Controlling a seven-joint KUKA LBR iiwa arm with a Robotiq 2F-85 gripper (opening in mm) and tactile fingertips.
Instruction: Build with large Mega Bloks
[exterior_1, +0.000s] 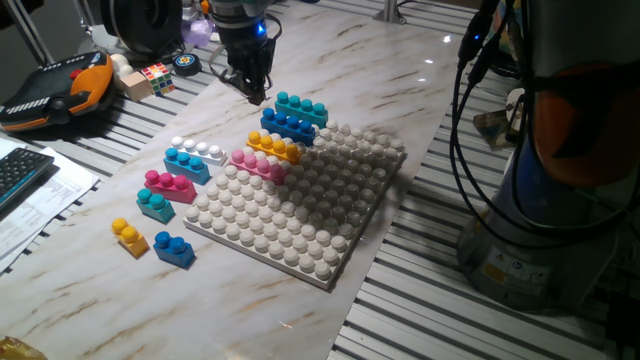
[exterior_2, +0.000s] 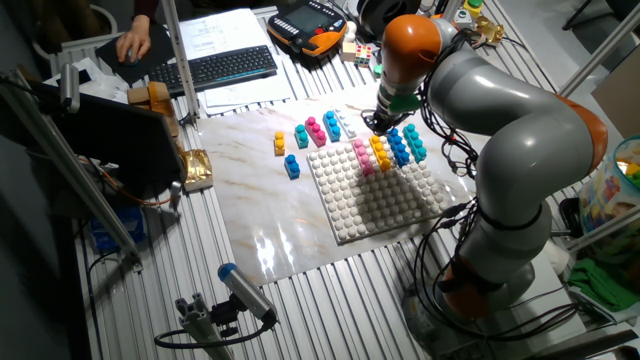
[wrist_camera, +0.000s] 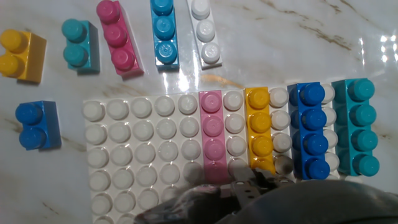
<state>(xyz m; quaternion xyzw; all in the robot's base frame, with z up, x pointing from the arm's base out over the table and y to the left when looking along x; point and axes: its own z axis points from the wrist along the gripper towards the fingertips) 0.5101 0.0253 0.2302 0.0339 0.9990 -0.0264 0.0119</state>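
Four long Mega Bloks stand side by side on the white baseplate: pink, orange-yellow, blue and teal, the teal one at the plate's edge. Loose on the marble lie a white brick, a light blue one, a magenta one, and short teal, yellow and blue bricks. My gripper hangs above the pink and orange-yellow bricks, fingers together, holding nothing. In the hand view it is only a dark blur along the bottom.
A small puzzle cube and a black-orange teach pendant sit at the table's far left. A keyboard and papers lie beyond the marble sheet. The arm's base and cables fill the right side.
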